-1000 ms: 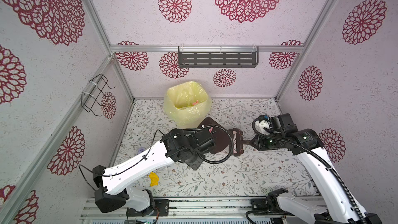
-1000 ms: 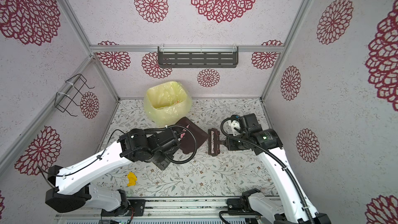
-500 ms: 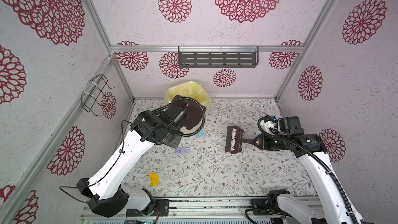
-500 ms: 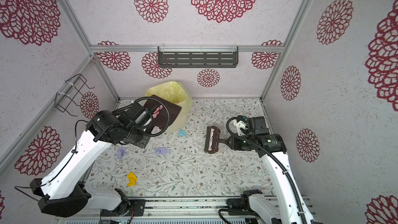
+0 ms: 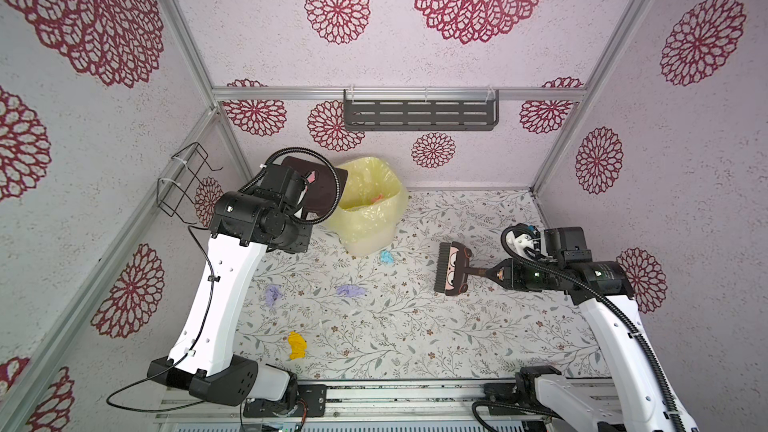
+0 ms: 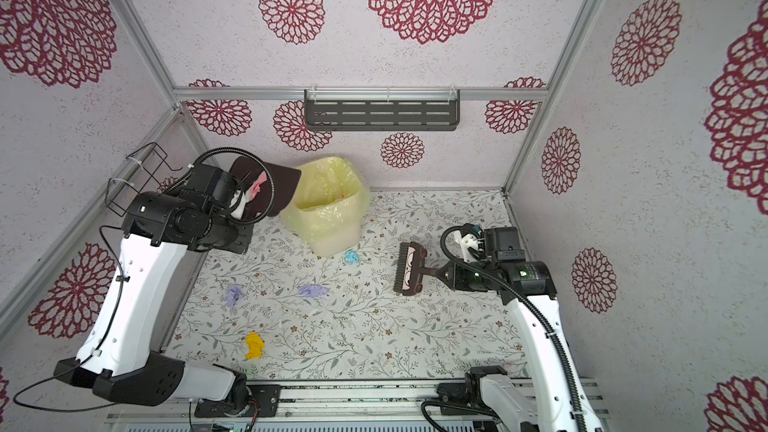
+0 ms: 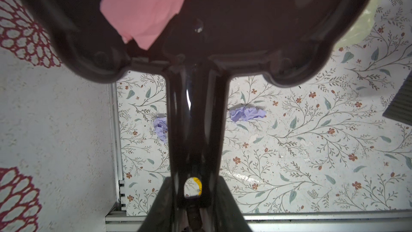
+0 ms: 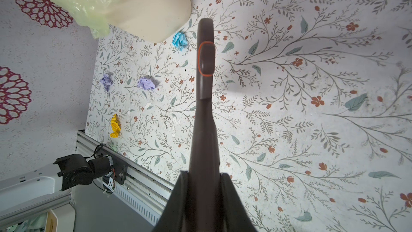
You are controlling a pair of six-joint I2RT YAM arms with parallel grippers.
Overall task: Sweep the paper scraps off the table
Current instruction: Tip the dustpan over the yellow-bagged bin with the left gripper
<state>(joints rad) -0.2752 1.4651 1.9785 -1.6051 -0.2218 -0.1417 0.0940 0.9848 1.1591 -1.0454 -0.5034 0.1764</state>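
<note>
We see left hand (image 7: 192, 199) gripping dustpan (image 7: 245, 18) with pink scrap (image 7: 147, 7) | right hand (image 8: 204, 197) gripping brush (image 5: 451, 270) | four scraps (image 5: 351, 290) on table (image 5: 457, 338)

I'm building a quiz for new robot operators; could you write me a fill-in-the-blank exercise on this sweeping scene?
The left claw holds the dustpan, which carries a paper wad coloured ____.
The right claw holds the ____.
The lilac scraps lying on the table number ____.
On the table, the scrap nearest the bin is light ____.
Missing words: pink; brush; two; blue.
</note>
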